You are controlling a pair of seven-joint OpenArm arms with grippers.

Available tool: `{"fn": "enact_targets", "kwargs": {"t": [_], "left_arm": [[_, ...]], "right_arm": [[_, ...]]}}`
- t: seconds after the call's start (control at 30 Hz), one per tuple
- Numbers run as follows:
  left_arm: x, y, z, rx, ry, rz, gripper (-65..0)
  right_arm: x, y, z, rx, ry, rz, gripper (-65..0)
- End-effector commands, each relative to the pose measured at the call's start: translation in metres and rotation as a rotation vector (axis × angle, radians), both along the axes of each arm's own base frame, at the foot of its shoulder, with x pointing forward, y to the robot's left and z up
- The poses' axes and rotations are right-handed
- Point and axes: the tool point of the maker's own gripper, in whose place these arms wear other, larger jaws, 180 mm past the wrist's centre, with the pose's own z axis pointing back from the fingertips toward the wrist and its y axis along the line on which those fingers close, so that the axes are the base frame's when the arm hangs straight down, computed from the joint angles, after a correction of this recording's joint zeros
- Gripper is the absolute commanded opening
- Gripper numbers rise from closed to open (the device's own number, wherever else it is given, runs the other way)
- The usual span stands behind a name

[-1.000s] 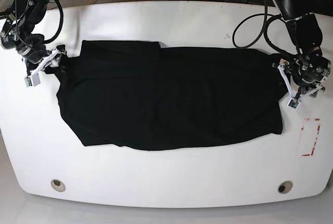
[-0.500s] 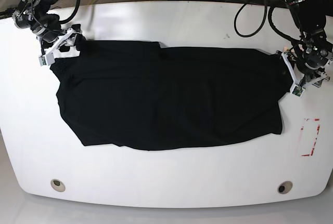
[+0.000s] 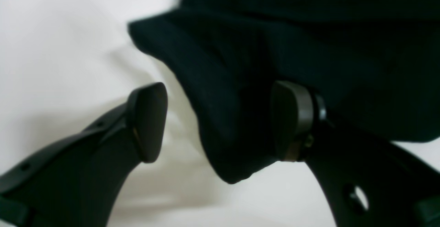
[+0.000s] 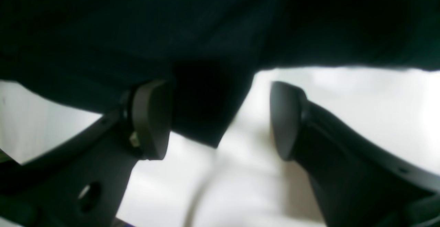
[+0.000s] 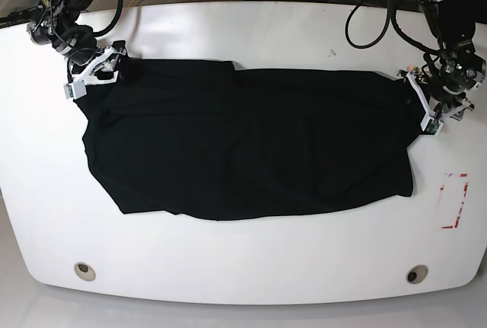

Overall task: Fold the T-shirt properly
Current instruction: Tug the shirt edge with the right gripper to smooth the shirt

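The black T-shirt (image 5: 247, 141) lies spread flat across the middle of the white table (image 5: 243, 267), folded into a long wide band that runs from one arm to the other, with its lower edge curving toward the table's near side. At the far upper corner on the base view's left, the right gripper (image 5: 97, 74) sits at the shirt's edge; its wrist camera shows the two dark fingers spread apart with a hanging corner of the cloth (image 4: 202, 117) between them, lying against the left finger (image 4: 151, 118) while the other finger stands clear of it over bare table. At the opposite end, on the base view's right, the left gripper (image 5: 428, 103) meets the shirt's upper corner; its wrist view shows the fingers likewise wide apart, a thick rounded fold of cloth (image 3: 233, 117) in the gap, touching the right finger (image 3: 290, 120) and well apart from the left one. Neither claw is pressed shut on the fabric. Both wrist views are blurred. Beyond the shirt, a red outlined rectangle (image 5: 454, 200) is marked on the table near the left arm's side, and two round holes (image 5: 84, 270) sit near the table's front edge. Dark cables (image 5: 373, 16) loop behind the arms.
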Motion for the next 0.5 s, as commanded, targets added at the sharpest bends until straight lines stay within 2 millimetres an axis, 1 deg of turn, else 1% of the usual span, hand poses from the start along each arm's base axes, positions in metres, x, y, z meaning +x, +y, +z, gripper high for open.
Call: {"fn": "enact_targets", "kwargs": {"t": [0.0, 0.13, 0.2, 0.27, 0.33, 0.4, 0.43, 0.47], "left_arm": [[0.009, 0.011, 0.012, 0.017, -0.039, 0.004, -23.9], [0.007, 0.012, 0.009, 0.015, -0.029, 0.007, -28.9], [0.007, 0.012, 0.009, 0.015, -0.029, 0.007, -30.8], [0.007, 0.012, 0.009, 0.016, -0.031, 0.007, -33.6], [0.004, 0.014, 0.007, 0.03, -0.018, 0.007, -38.6], [-0.002, 0.02, 0.005, 0.072, 0.006, 0.006, -45.4], [-0.003, 0.021, 0.004, 0.085, 0.013, 0.007, -48.2], [-0.004, 0.023, 0.003, 0.101, 0.021, 0.007, -51.9]], "right_arm": [[0.001, -0.002, 0.002, -0.014, -0.002, 0.011, -22.0], [0.003, 0.028, -0.004, 0.019, 0.01, 0.084, -22.4], [0.003, 0.032, -0.005, 0.026, 0.011, 0.088, -25.2], [0.003, 0.038, -0.006, 0.044, 0.009, 0.084, -35.0], [0.004, 0.042, -0.004, 0.045, -0.001, 0.086, -49.8], [0.005, 0.041, 0.004, 0.024, -0.022, 0.096, -62.6], [0.003, 0.041, 0.006, 0.013, -0.023, 0.103, -65.0], [0.002, 0.042, 0.01, -0.002, -0.027, 0.115, -65.0]]}}
